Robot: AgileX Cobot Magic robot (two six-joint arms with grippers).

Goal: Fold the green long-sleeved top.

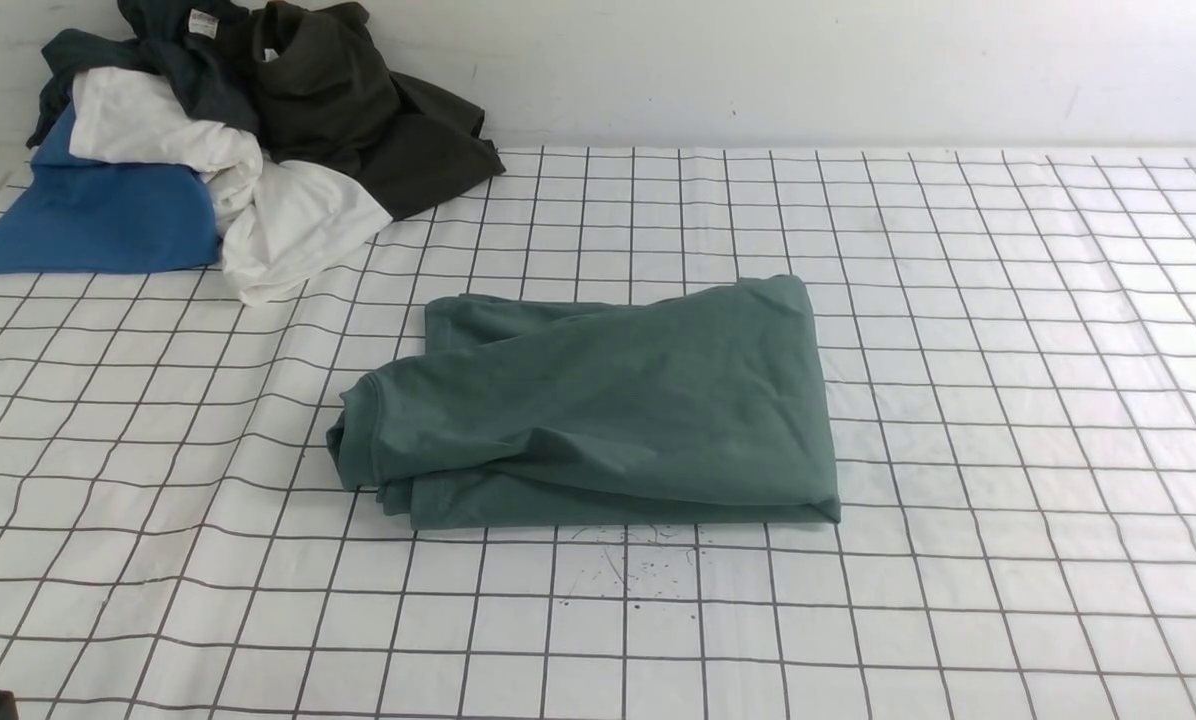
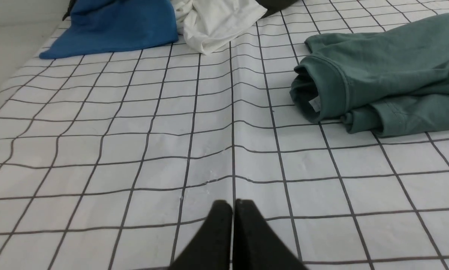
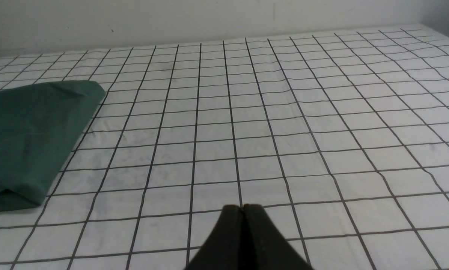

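The green long-sleeved top (image 1: pixel 608 405) lies folded into a compact stack in the middle of the checked table, its ribbed neck at the left end. In the left wrist view the top (image 2: pixel 389 78) shows its neck opening with a small white tag. The right wrist view catches only the top's smooth folded end (image 3: pixel 29 138). My left gripper (image 2: pixel 233 204) is shut with nothing in it, hovering over bare cloth well short of the top. My right gripper (image 3: pixel 243 208) is shut and empty too, off to the top's right side. In the front view neither gripper shows clearly.
A pile of other clothes sits at the table's far left corner: a blue garment (image 1: pixel 98 215), a white one (image 1: pixel 278 225), a dark olive-black one (image 1: pixel 378 110) and a dark navy-teal one with a white tag (image 1: pixel 183 40). A white wall (image 1: pixel 758 70) backs the table.
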